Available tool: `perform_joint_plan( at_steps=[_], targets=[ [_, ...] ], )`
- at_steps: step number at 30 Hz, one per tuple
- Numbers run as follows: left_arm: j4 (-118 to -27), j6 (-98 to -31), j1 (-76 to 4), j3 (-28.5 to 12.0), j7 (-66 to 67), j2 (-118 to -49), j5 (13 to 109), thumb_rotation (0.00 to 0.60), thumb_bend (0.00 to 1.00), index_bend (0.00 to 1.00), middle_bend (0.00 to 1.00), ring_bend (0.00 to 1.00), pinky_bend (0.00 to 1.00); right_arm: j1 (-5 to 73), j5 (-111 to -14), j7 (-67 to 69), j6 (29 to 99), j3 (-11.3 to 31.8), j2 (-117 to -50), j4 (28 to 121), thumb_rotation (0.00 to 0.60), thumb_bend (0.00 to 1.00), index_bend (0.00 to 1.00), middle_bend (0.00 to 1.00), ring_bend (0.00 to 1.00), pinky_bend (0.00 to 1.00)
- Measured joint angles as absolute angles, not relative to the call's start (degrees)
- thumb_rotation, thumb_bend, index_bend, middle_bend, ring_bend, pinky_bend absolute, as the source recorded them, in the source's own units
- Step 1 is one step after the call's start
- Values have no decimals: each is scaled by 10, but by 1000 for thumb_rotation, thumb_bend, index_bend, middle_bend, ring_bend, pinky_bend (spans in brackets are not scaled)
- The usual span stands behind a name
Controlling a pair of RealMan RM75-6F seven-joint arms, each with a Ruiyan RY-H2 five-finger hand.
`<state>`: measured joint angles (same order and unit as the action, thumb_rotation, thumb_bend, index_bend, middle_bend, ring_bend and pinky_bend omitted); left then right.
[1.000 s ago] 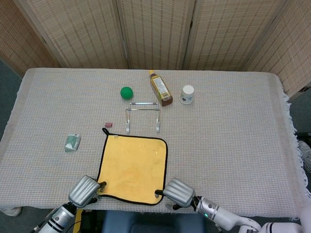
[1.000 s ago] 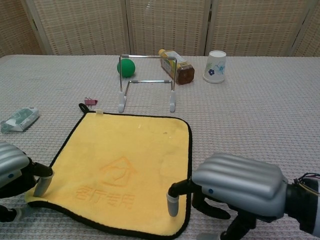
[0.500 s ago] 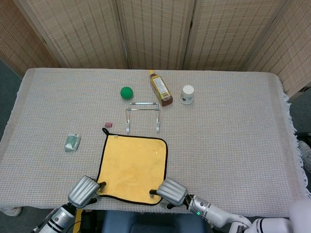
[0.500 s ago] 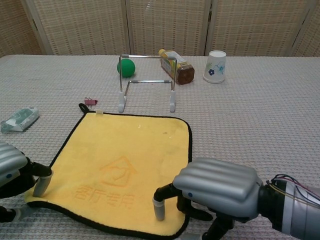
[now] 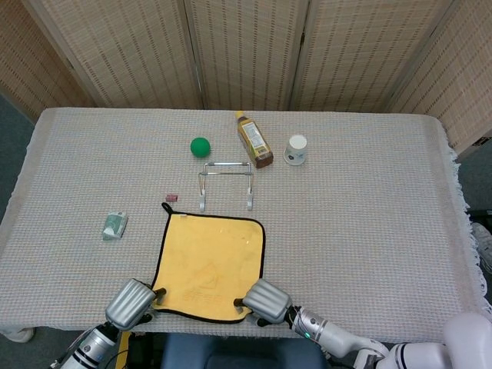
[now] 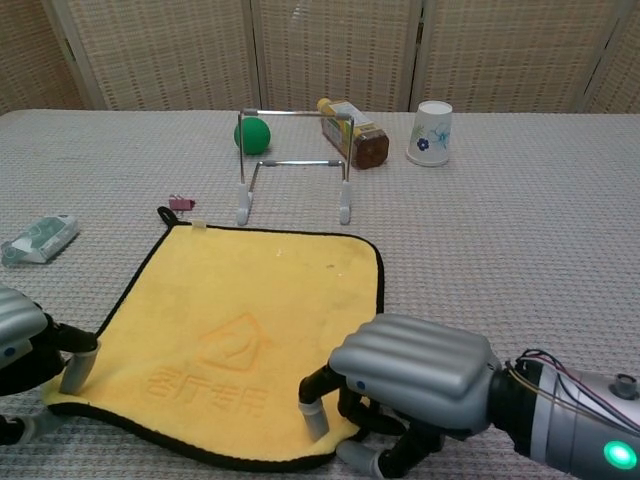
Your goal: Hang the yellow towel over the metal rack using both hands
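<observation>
The yellow towel (image 5: 209,257) (image 6: 250,310), edged in black, lies flat near the table's front edge. Just behind it stands the small metal rack (image 5: 226,184) (image 6: 295,165), upright and bare. My left hand (image 5: 131,304) (image 6: 15,335) is at the near-left corner, pinching it with a finger on top and the thumb below. My right hand (image 5: 267,300) (image 6: 415,370) covers the near-right corner, one finger on top of the cloth and the thumb under the slightly raised edge. That corner itself is hidden beneath the hand.
Behind the rack are a green ball (image 5: 201,147) (image 6: 252,135), a lying bottle (image 5: 254,140) (image 6: 352,130) and a paper cup (image 5: 297,150) (image 6: 431,132). A pink clip (image 5: 172,198) (image 6: 181,203) and a small packet (image 5: 115,225) (image 6: 40,238) lie to the left.
My right hand has slid left along the towel's near edge and closed on the corner, drawing that edge slightly inward. The left hand has barely moved.
</observation>
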<state>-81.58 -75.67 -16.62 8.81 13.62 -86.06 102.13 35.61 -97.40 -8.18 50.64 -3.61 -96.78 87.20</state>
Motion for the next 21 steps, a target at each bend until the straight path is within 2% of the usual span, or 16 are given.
perform_joint_plan(
  at_steps=[5, 12, 21],
  targets=[
    [-815, -764, -167, 86, 131, -856, 1027, 600, 377, 656, 1000, 839, 892, 357, -977, -70, 527, -35, -974, 865, 600, 541, 571, 891, 980, 1000],
    [-820, -781, -178, 78, 102, -846, 1043, 600, 377, 658, 1000, 844, 897, 357, -979, -45, 560, -26, -970, 870, 600, 550, 711, 899, 988, 1000],
    [-869, -790, -227, 32, 50, -796, 1053, 600, 377, 659, 1000, 844, 897, 364, -985, -38, 611, 14, -920, 914, 600, 553, 765, 915, 1000, 1000]
  ],
)
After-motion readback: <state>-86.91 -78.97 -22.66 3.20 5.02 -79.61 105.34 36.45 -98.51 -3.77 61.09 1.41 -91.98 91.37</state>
